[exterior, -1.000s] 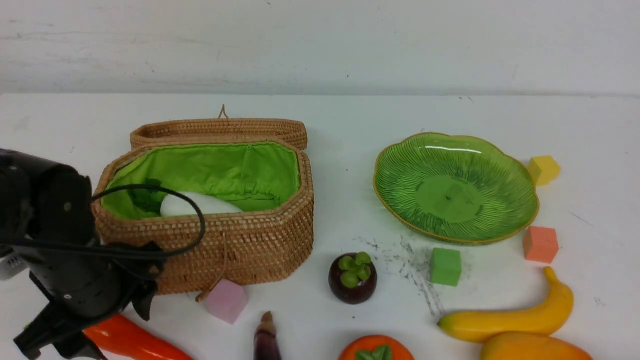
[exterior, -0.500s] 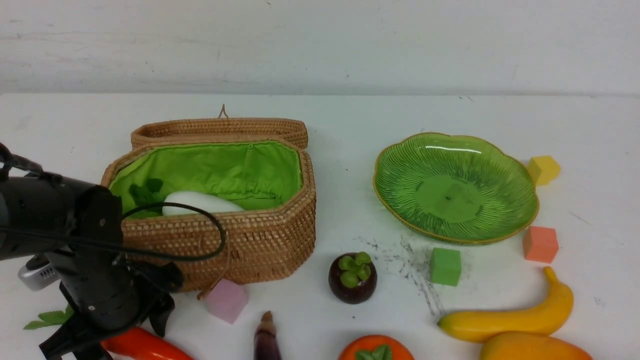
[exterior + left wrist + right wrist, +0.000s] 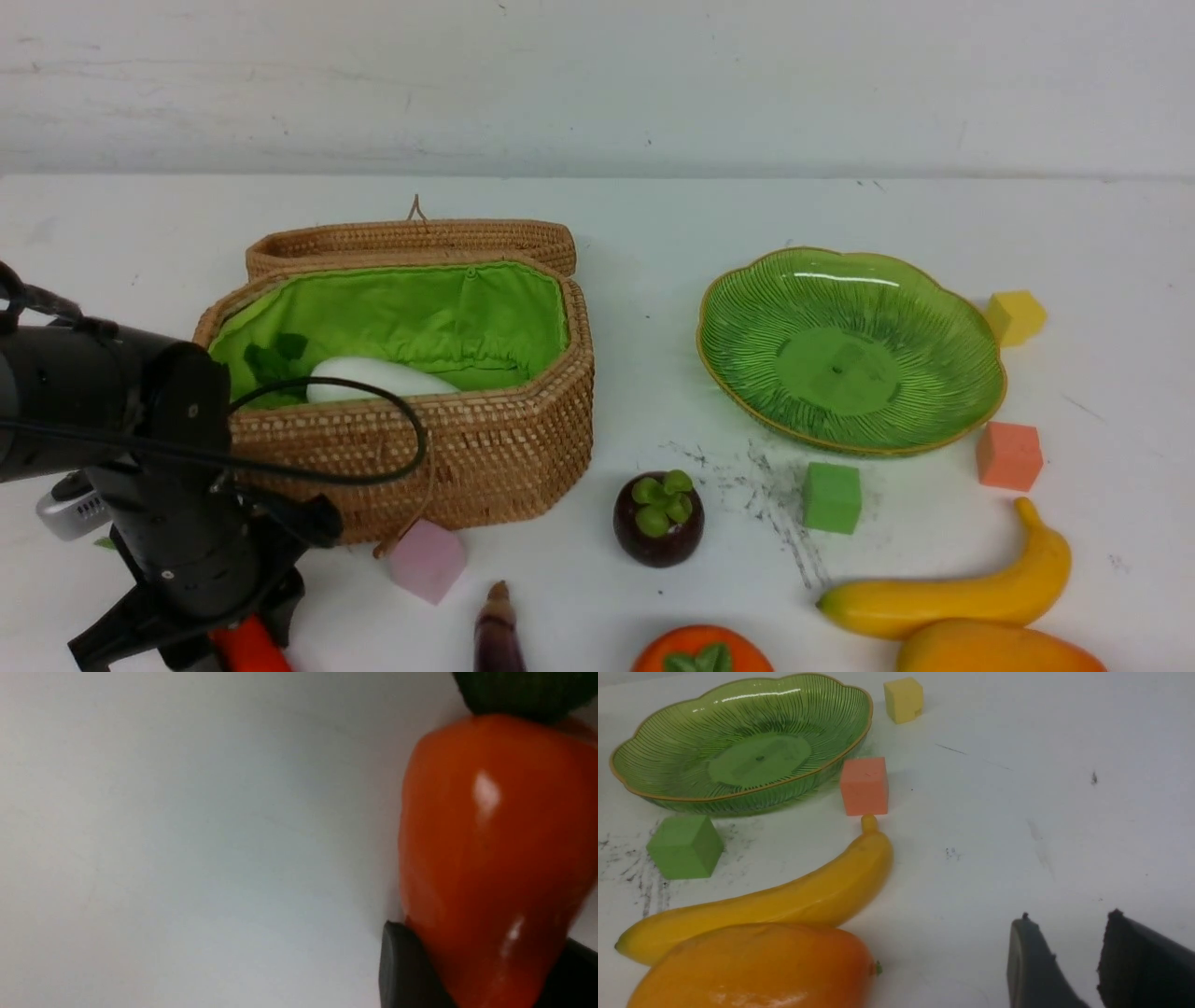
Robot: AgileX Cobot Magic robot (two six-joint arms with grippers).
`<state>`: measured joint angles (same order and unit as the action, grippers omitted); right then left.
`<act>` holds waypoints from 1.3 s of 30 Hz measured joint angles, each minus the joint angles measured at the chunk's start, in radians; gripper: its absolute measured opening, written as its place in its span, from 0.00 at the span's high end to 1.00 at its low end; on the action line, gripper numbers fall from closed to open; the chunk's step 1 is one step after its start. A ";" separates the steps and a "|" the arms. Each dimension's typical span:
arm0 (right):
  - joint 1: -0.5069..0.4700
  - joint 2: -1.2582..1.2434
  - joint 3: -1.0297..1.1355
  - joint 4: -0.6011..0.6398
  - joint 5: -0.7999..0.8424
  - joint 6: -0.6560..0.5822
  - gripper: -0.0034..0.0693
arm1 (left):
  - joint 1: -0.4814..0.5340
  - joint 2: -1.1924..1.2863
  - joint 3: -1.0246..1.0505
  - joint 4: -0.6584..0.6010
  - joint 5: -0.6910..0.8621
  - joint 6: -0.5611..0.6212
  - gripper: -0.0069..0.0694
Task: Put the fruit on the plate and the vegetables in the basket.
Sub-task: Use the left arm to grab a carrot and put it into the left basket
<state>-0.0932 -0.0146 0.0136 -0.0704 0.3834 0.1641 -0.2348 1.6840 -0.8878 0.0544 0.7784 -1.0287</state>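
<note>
The left fingers [image 3: 409, 970] have narrowed onto the carrot [image 3: 495, 835], turning it; lifting it to the basket [image 3: 411, 467] likely follows. The right fingers [image 3: 1034, 961] stand partly open, empty.

Eggplant [image 3: 499, 637] cut off below.

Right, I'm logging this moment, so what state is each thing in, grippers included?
Basket: lid open, radish inside
Plate: upright, empty
Carrot: between the left gripper's fingers
Left gripper: closed on the carrot
Right gripper: open, nothing between its fingers
Eggplant: lying outside the basket
Banana: lying off the plate
</note>
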 joint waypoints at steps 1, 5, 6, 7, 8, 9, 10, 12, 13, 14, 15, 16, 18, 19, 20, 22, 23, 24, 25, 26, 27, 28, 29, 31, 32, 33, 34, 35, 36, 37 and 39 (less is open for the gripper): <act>0.000 0.000 0.000 0.000 0.000 0.000 0.62 | 0.000 -0.004 0.000 0.000 0.007 0.002 0.53; 0.000 0.000 0.000 0.000 0.000 0.000 0.62 | 0.000 -0.030 0.000 0.004 0.058 0.006 0.53; 0.000 0.000 0.000 0.000 0.000 0.000 0.62 | 0.000 -0.043 0.000 0.007 0.073 0.006 0.53; 0.000 0.000 0.000 0.000 0.000 0.000 0.62 | 0.000 -0.057 0.000 0.009 0.080 0.008 0.53; 0.000 0.000 0.000 0.000 0.000 0.000 0.62 | 0.000 -0.081 0.001 0.012 0.093 0.014 0.53; 0.000 0.000 0.000 0.000 0.000 0.000 0.62 | 0.000 -0.100 0.001 0.013 0.098 0.022 0.53; 0.000 0.000 0.000 0.000 0.000 0.000 0.62 | 0.000 -0.129 0.001 0.013 0.108 0.037 0.53; 0.000 0.000 0.000 0.000 0.000 0.000 0.62 | 0.000 -0.180 0.001 0.008 0.130 0.083 0.53; 0.000 0.000 0.000 0.000 0.000 0.000 0.62 | 0.000 -0.180 0.001 0.008 0.133 0.088 0.53; 0.000 0.000 0.000 0.000 0.000 0.000 0.62 | 0.000 -0.220 0.001 -0.002 0.161 0.125 0.53; 0.000 0.000 0.000 0.000 0.000 0.000 0.62 | 0.000 -0.239 0.001 -0.007 0.174 0.140 0.53; 0.000 0.000 0.000 0.000 0.000 0.000 0.62 | 0.000 -0.267 0.001 -0.017 0.193 0.161 0.53; 0.000 0.000 0.000 0.000 0.000 0.000 0.62 | 0.000 -0.310 -0.003 -0.033 0.220 0.183 0.53; 0.000 0.000 0.000 0.000 0.000 0.000 0.62 | 0.000 -0.325 -0.012 -0.043 0.237 0.193 0.53; 0.000 0.000 0.000 0.000 0.000 0.000 0.62 | 0.000 -0.342 -0.027 -0.054 0.252 0.202 0.53; 0.000 0.000 0.000 0.000 0.000 0.000 0.62 | 0.000 -0.372 -0.074 -0.086 0.275 0.209 0.53; 0.000 0.000 0.000 0.000 0.000 0.000 0.62 | 0.000 -0.380 -0.104 -0.101 0.283 0.213 0.53; 0.000 0.000 0.000 0.000 0.000 0.000 0.62 | 0.000 -0.381 -0.111 -0.105 0.286 0.213 0.53; 0.000 0.000 0.000 0.000 0.000 0.000 0.62 | 0.000 -0.389 -0.167 -0.139 0.295 0.220 0.53; 0.000 0.000 0.000 0.000 0.000 0.000 0.62 | 0.000 -0.391 -0.204 -0.162 0.296 0.227 0.53; 0.000 0.000 0.000 0.000 0.000 0.000 0.62 | 0.000 -0.391 -0.247 -0.191 0.293 0.237 0.53; 0.000 0.000 0.000 0.000 0.000 0.000 0.62 | 0.000 -0.391 -0.247 -0.196 0.291 0.237 0.53; 0.000 0.000 0.000 0.000 0.000 0.000 0.62 | 0.000 -0.387 -0.302 -0.230 0.278 0.258 0.53; 0.000 0.000 0.000 0.000 0.000 0.000 0.62 | 0.000 -0.371 -0.365 -0.274 0.248 0.284 0.53; 0.000 0.000 0.000 0.000 0.000 0.000 0.62 | 0.000 -0.369 -0.371 -0.277 0.245 0.285 0.53; 0.000 0.000 0.000 0.000 0.000 0.000 0.62 | 0.000 -0.346 -0.406 -0.298 0.227 0.292 0.53; 0.000 0.000 0.000 0.000 0.000 0.000 0.62 | 0.000 -0.320 -0.444 -0.309 0.207 0.297 0.53; 0.000 0.000 0.000 0.000 0.000 0.000 0.62 | 0.000 -0.299 -0.459 -0.315 0.199 0.299 0.53; 0.000 0.000 0.000 0.000 0.000 0.000 0.62 | 0.000 -0.263 -0.491 -0.326 0.183 0.299 0.53; 0.000 0.000 0.000 0.000 0.000 0.000 0.62 | 0.000 -0.257 -0.495 -0.327 0.183 0.299 0.53; 0.000 0.000 0.000 0.000 0.000 0.000 0.62 | 0.000 -0.182 -0.541 -0.343 0.161 0.297 0.53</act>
<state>-0.0932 -0.0146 0.0136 -0.0704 0.3834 0.1641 -0.2348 1.5022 -1.4290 -0.2882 0.9393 -0.7319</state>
